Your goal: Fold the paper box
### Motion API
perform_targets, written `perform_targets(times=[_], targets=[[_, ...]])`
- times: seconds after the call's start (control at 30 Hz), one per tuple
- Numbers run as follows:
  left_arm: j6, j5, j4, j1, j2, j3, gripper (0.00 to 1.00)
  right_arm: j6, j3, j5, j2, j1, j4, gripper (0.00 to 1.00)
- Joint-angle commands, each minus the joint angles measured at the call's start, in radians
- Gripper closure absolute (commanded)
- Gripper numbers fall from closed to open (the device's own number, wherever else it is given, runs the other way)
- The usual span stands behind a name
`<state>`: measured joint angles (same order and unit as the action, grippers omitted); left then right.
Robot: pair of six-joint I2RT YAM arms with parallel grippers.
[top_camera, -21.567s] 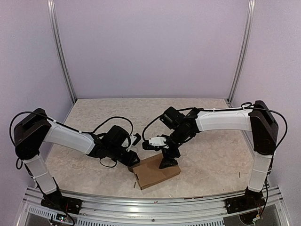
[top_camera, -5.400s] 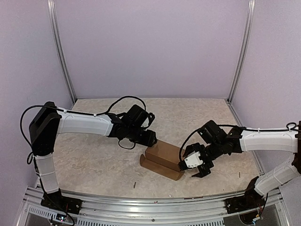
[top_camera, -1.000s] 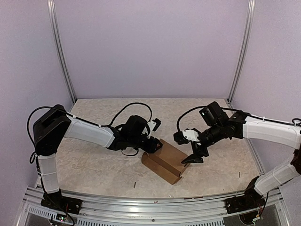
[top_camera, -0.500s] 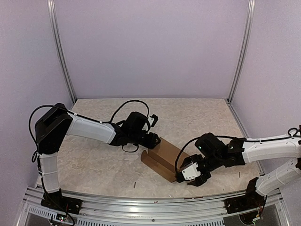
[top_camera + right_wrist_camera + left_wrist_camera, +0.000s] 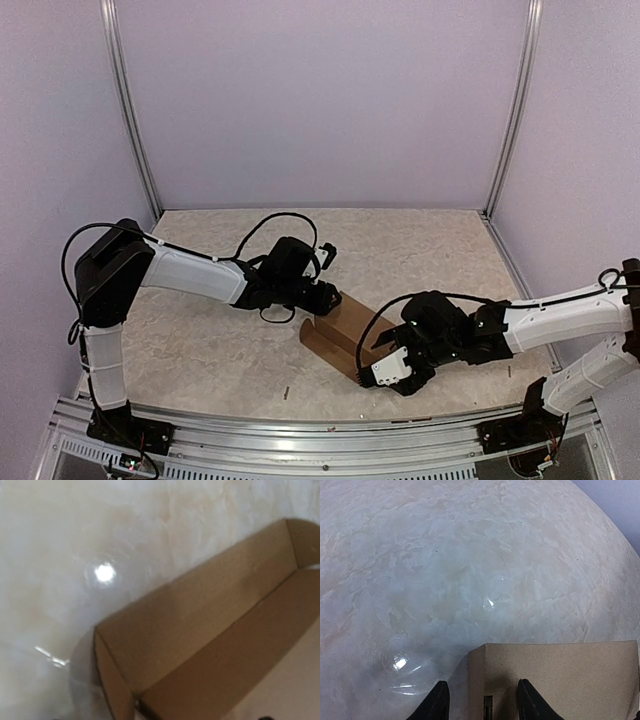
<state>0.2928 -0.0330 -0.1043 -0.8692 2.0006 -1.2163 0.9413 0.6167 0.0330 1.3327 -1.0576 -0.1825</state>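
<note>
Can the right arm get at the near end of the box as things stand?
Probably yes. The right arm has its jaws right beside that end of the box, with nothing visible between; the left arm sits at the far end, out of the way.

Paper box (image 5: pixel 345 333) ends blocked by left gripper (image 5: pixel 327 298), right gripper (image 5: pixel 388 368) (far table (image 5: pixel 420 240) open).

A: Any lettering, labels or numbers to log?
B: None legible. The paper box (image 5: pixel 555 680) carries one small dark slot at 6 o'clock in the left wrist view.
</note>
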Motion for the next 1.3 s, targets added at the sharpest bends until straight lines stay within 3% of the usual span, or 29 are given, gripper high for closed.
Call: perform_targets(times=[0.0, 0.3, 0.8, 0.9, 1.07, 1.27], targets=[[0.011, -0.006, 0.032, 0.009, 0.002, 0.019, 0.55, -0.066, 0.026, -0.072, 0.033, -0.012, 0.05, 0.18], [0.005, -0.019, 0.028, 0.009, -0.016, 0.027, 0.54, -0.088, 0.034, -0.104, 0.074, -0.012, 0.06, 0.42], [-0.034, 0.022, 0.035, -0.008, -0.109, 0.049, 0.53, -0.078, 0.023, -0.114, 0.093, -0.009, 0.073, 0.54], [-0.05, 0.127, 0.022, -0.038, -0.208, 0.109, 0.52, -0.078, 0.021, -0.111, 0.091, -0.008, 0.072, 0.53], [0.008, 0.279, -0.07, -0.113, -0.377, 0.332, 0.5, -0.078, 0.02, -0.109, 0.09, -0.007, 0.069, 0.52], [0.139, 0.331, -0.096, -0.178, -0.381, 0.497, 0.53, -0.081, 0.022, -0.102, 0.086, -0.005, 0.067, 0.52]])
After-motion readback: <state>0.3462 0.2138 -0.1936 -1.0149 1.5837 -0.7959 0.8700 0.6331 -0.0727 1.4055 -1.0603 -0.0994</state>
